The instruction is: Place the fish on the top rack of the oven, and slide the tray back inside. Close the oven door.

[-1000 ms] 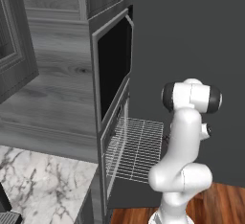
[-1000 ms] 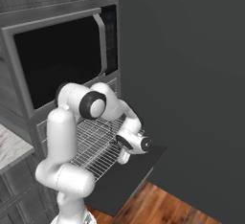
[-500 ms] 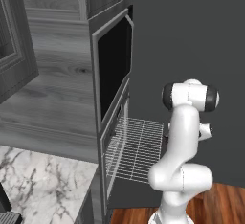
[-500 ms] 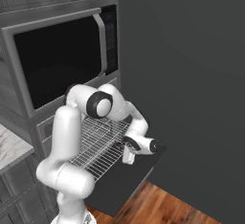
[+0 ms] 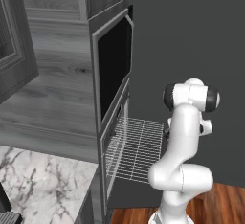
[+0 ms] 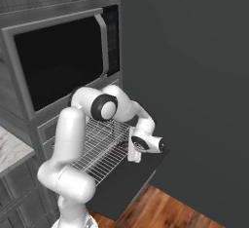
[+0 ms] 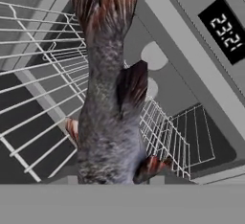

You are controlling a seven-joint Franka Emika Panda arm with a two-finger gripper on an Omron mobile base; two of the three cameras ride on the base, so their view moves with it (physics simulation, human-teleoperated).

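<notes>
The dark grey fish (image 7: 109,117) with its pinkish-brown tail hangs right in front of the hand camera. My gripper (image 7: 113,174) is shut on it, and its body hides the fingertips. Below the fish lies the top rack (image 7: 33,103), a silver wire grid pulled out of the oven (image 6: 48,127). In the right base view my gripper (image 6: 132,154) hovers just above the rack (image 6: 99,155), near its front right corner. The oven door (image 6: 127,182) hangs open and flat beneath the rack. From the left base view the rack (image 5: 139,146) juts out beside my arm.
A black-fronted microwave (image 6: 58,61) sits above the oven in the grey wood-grain cabinetry. A dark wall (image 6: 194,76) stands close on the right. A marble counter (image 5: 43,184) lies left of the oven. A clock display (image 7: 225,29) shows on a grey panel.
My hand has swung a little outward along the rack toward its front right corner. The fish has stayed in the grip.
</notes>
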